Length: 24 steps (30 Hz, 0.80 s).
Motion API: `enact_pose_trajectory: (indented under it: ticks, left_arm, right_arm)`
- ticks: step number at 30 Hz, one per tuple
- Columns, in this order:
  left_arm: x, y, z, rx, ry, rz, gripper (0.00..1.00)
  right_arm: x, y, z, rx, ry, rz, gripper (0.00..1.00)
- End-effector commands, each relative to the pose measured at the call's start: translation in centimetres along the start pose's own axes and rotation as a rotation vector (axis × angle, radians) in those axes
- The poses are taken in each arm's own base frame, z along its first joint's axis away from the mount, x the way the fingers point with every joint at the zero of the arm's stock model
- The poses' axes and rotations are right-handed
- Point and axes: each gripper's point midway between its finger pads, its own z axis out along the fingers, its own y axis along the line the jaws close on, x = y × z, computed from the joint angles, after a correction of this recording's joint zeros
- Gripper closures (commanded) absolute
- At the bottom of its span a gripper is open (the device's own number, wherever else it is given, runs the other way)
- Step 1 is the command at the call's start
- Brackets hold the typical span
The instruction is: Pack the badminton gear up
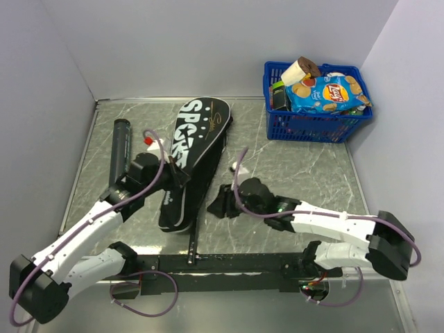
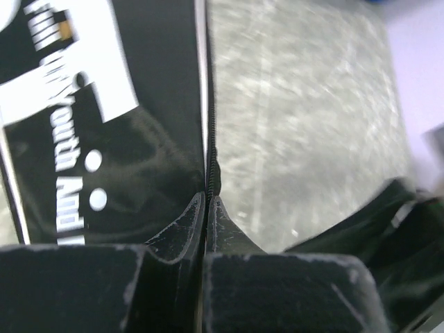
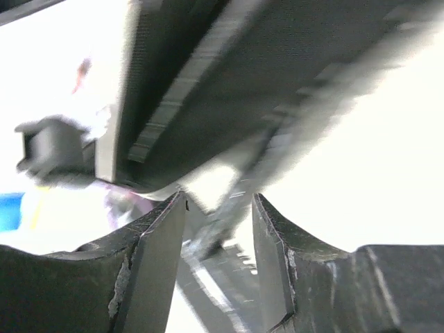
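Black mounting rail (image 1: pixel 229 263) runs along the near edge of the grey marbled bench (image 1: pixel 305 180) and carries both arm bases. A thin dark racket handle (image 1: pixel 193 239) lies with its end across this rail and leads away to the narrow near end of the cover (image 1: pixel 198 139).

Just right of that narrow end sits the right tool (image 1: pixel 216 206), pointing left toward the cover. In the right wrist view its two fingers (image 3: pixel 163 263) stand partly apart. A thin, blurred grey strip (image 3: pixel 229 208) passes through the gap, and the pads are not closed on it.

A little farther on, the left tool (image 1: pixel 179 175) reaches over the cover to the right edge of its lettered face about midway along its length. In the left wrist view its fingertips (image 2: pixel 191 222) are pressed together, pinching the cover where the zip line runs straight in between them.

The cover is tilted and partly raised off the bench, black with white "SPORT" lettering, its wide head end pointing away from the arms. To its left, apart from it, a long black tube (image 1: pixel 119 149) lies lengthwise from near to far. Between the tube's far part and the cover sits a small red-and-white thing (image 1: pixel 148 139), too small to name.

In the far right corner stands a blue plastic basket (image 1: pixel 277 125) filled with snack packets, a blue crisp bag (image 1: pixel 326 96) on top
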Motion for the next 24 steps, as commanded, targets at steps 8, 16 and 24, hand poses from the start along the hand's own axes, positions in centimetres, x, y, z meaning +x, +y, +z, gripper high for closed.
enact_pose_trajectory:
  ticks: [8, 16, 24]
  left_arm:
    - [-4.9, 5.0, -3.1, -0.164, -0.166, -0.063, 0.99]
    - [-4.5, 9.0, -5.0, -0.315, -0.231, -0.160, 0.99]
    - [-3.6, 9.9, -5.0, -0.315, -0.242, -0.201, 0.99]
  right_arm:
    - [-1.8, -9.2, -0.1, 0.356, 0.017, -0.023, 0.46]
    - [-3.7, -9.1, 6.1, 0.399, 0.086, -0.057, 0.45]
    - [-6.0, -9.7, 10.4, 0.504, 0.110, -0.094, 0.45]
